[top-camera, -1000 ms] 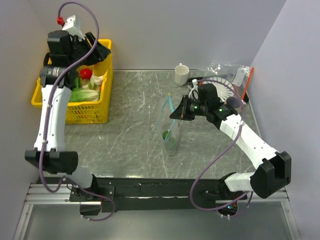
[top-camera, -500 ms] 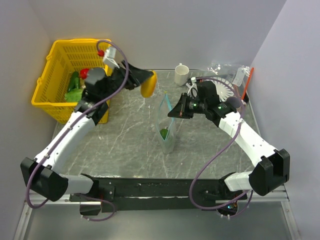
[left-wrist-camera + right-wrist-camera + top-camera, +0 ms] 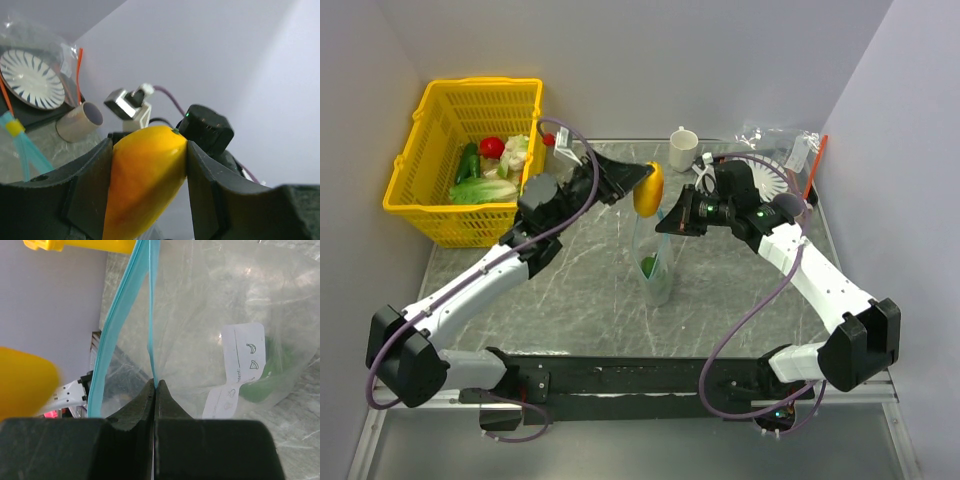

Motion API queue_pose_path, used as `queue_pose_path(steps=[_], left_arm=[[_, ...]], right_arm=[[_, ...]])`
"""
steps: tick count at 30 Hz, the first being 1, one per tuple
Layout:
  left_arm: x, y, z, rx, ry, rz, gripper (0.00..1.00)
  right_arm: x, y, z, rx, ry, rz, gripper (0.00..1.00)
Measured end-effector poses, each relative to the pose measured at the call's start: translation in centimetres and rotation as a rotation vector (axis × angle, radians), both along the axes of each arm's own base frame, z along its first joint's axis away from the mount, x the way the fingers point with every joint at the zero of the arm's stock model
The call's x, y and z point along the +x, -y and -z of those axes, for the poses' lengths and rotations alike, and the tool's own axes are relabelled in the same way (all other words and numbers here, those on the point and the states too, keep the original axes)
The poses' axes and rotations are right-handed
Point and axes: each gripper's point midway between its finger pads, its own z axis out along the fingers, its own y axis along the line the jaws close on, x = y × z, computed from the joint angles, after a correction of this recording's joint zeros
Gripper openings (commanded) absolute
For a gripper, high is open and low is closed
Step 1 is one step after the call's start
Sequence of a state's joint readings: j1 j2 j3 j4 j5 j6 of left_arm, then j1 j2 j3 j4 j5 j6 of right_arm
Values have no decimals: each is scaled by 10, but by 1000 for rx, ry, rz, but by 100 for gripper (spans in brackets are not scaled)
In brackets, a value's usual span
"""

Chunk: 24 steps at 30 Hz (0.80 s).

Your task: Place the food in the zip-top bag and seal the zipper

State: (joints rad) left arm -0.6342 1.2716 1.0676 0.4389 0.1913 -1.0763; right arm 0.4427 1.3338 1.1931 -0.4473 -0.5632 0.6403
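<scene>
The clear zip-top bag (image 3: pixel 658 262) stands upright mid-table with its mouth open and a green food item (image 3: pixel 649 268) inside. Its teal-blue zipper (image 3: pixel 116 325) shows as two separated strips in the right wrist view. My right gripper (image 3: pixel 676 224) is shut on one strip of the zipper (image 3: pixel 155 382) and holds the bag (image 3: pixel 225 320) up. My left gripper (image 3: pixel 642 185) is shut on a yellow-orange mango-like fruit (image 3: pixel 648 189) and holds it in the air just above the bag's mouth. The fruit (image 3: pixel 142 182) fills the left wrist view between the fingers (image 3: pixel 87 195).
A yellow basket (image 3: pixel 430 200) with vegetables stands at the back left. A white cup (image 3: pixel 683 148) stands at the back centre. A striped plate (image 3: pixel 768 178), clear packaging and an orange-red stick (image 3: pixel 814 168) lie at the back right.
My left arm swung from the basket to the right, carrying the yellow fruit to above the bag's mouth. My right gripper has kept its hold on the zipper.
</scene>
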Motion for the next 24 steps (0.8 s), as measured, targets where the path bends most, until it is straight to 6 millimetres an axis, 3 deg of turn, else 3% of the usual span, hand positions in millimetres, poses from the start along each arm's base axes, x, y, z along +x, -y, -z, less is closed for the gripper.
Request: queue_pose_path(steps=[7,9,13,14,17,24], left_arm=[[-11,6,56,30,-87,-11,21],[-13,5,71,45,-109,-24,25],[-15,4,86,83,-113,-52,65],[-17,5,87,98,-106,-56,80],[-19,8,90,165,-93,-65,97],[-15,3,50,262,-27,-122,99]], right_arm=[[0,0,-1,4,-6,5,0],[0,0,-1,4,-7,6,0],[0,0,-2,6,-8,7,0],[0,0,-2,7,-8,7,0],[0,1,-3,7,-6,11,0],[0,2,-4,8,-5,13,0]])
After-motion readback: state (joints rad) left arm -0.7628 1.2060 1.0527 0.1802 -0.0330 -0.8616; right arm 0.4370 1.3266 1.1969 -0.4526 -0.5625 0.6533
